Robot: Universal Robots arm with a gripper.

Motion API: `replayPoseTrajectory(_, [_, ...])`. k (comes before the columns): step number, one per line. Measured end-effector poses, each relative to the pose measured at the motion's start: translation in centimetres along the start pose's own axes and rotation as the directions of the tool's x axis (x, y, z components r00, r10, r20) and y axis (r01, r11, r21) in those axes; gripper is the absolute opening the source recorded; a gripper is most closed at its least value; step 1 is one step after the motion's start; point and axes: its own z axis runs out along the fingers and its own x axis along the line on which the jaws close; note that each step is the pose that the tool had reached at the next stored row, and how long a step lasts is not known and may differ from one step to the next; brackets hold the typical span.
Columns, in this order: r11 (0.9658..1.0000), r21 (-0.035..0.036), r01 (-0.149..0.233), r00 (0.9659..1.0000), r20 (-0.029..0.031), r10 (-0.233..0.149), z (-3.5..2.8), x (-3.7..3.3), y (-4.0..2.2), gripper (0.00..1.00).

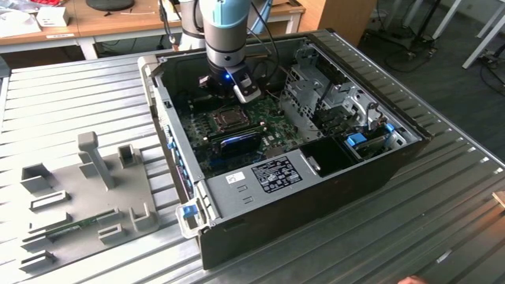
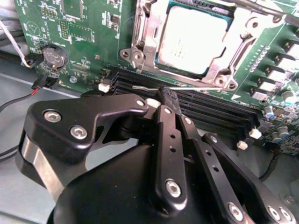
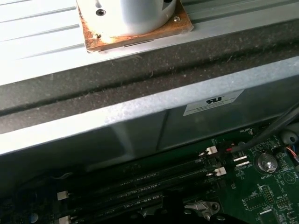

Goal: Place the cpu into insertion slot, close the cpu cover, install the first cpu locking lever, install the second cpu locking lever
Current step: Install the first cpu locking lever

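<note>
The cpu (image 2: pixel 191 39) lies flat in the insertion slot (image 1: pixel 229 119) on the green board inside the open computer case. The silvery cpu cover (image 2: pixel 142 39) is down around it, framing its pale face. A thin metal locking lever (image 2: pixel 140 87) runs along the socket edge nearest my fingers. Another lever (image 2: pixel 261 10) crosses the far corner. My gripper (image 2: pixel 167 97) hangs over the black memory slots just beside that near lever. Its black fingers (image 2: pixel 169 135) are shut together with nothing between them. In the exterior view the gripper (image 1: pixel 221 94) sits just behind the socket.
Long black memory slots (image 2: pixel 215 112) lie under my fingers, beside the socket. A coin battery (image 2: pixel 52 57) and loose wires sit at the board's edge. The case wall (image 3: pixel 140 116) stands close by. A drive cage (image 1: pixel 332 94) fills the exterior view's right. A grey fixture plate (image 1: pixel 87 189) lies outside.
</note>
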Motion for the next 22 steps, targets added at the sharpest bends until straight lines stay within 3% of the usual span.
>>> replayPoseTrajectory(22, [1.0000,0.0001,0.000,1.0000,-0.0001,0.000,0.09,-0.08,-0.01,0.10])
